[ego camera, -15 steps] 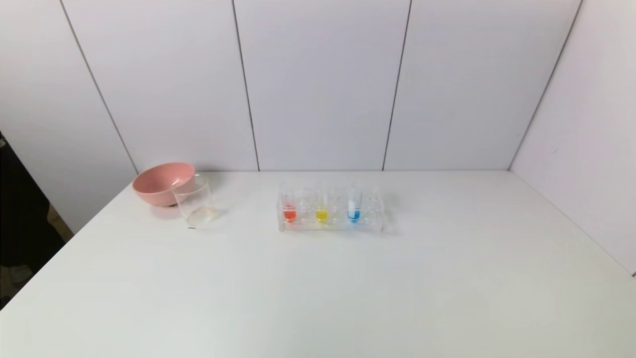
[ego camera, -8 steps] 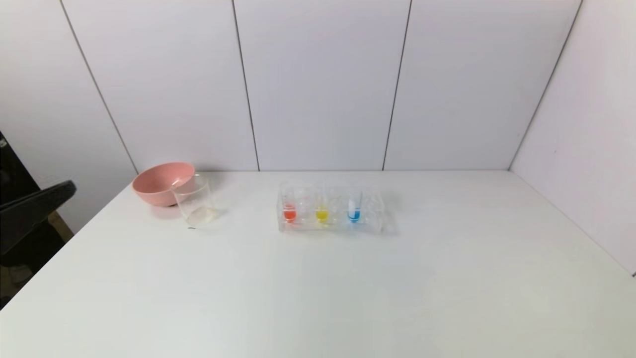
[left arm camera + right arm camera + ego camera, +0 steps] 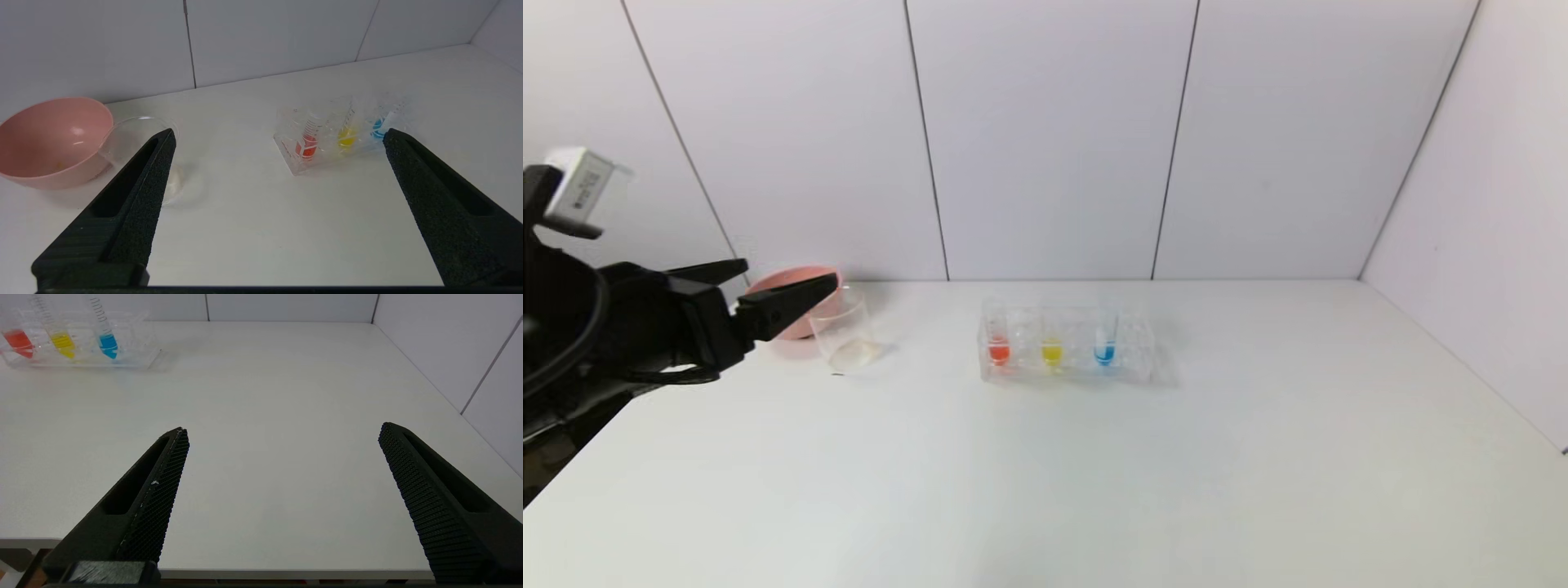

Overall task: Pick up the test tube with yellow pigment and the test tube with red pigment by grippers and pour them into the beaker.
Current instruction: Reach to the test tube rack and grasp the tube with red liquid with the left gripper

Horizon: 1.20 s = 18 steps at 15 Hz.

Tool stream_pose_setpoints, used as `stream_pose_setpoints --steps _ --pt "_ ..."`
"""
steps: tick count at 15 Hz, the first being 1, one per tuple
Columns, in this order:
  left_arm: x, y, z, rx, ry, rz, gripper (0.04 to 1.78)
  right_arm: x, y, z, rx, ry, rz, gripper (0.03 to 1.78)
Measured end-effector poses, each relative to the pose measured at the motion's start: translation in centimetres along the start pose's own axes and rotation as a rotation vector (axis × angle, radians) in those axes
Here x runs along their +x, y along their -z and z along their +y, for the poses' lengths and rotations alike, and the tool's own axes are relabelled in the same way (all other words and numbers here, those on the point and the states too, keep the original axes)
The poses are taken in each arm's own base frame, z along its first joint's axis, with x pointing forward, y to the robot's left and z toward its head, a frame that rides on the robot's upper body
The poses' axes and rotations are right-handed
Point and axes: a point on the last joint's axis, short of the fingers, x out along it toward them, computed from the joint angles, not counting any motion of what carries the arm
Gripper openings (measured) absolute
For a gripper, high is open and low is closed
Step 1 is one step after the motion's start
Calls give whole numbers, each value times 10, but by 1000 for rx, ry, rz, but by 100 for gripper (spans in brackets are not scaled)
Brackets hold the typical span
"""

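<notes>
The red tube (image 3: 998, 349) and the yellow tube (image 3: 1052, 351) stand upright in a clear rack (image 3: 1143, 359) at the table's middle back. Both also show in the left wrist view, red (image 3: 309, 145) and yellow (image 3: 347, 137), and in the right wrist view, red (image 3: 18, 341) and yellow (image 3: 63, 343). The clear beaker (image 3: 845, 335) stands left of the rack, in front of the pink bowl. My left gripper (image 3: 788, 286) is open and empty, raised at the left edge near the bowl and beaker; its jaws stand wide apart in its wrist view (image 3: 278, 136). My right gripper (image 3: 282, 433) is open and empty at the table's near edge, out of the head view.
A pink bowl (image 3: 784, 318) sits behind the beaker at the back left, partly hidden by my left fingers. A blue tube (image 3: 1104, 349) stands in the rack right of the yellow one. White walls close the back and right sides.
My left arm has come into the head view from the left edge; its open fingers now reach toward the bowl and beaker. The rack, tubes and beaker have not moved.
</notes>
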Motion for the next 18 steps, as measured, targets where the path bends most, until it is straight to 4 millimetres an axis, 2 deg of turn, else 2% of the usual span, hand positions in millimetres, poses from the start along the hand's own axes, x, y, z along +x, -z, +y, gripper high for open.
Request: stream_pose_setpoints --steps 4,8,13,18 --pt "44 23 -9 2 23 48 177 0 0 0 0 0 0 170" --pt "77 42 -15 7 55 34 177 0 0 0 0 0 0 170" --pt "105 63 -15 3 64 66 177 0 0 0 0 0 0 170" --pt "129 79 -17 8 73 10 177 0 0 0 0 0 0 170"
